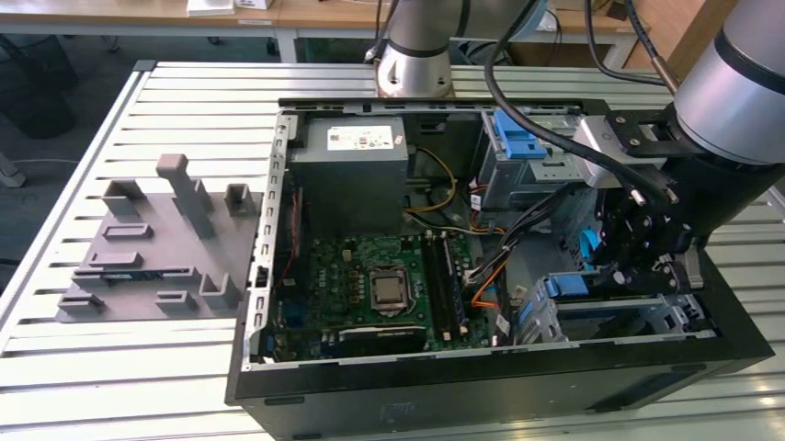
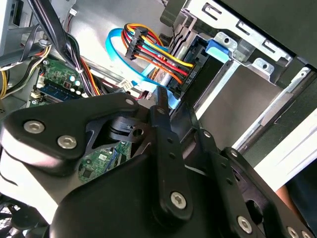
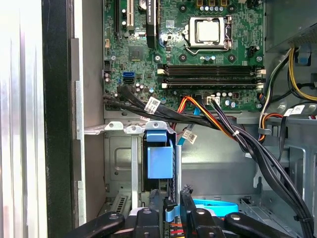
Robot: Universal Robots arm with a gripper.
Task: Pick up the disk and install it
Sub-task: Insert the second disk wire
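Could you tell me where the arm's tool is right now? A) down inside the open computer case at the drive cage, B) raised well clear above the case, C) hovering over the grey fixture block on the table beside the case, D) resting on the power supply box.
A: in the exterior view the tool is down inside the open computer case at the drive cage, far from the grey fixture block.
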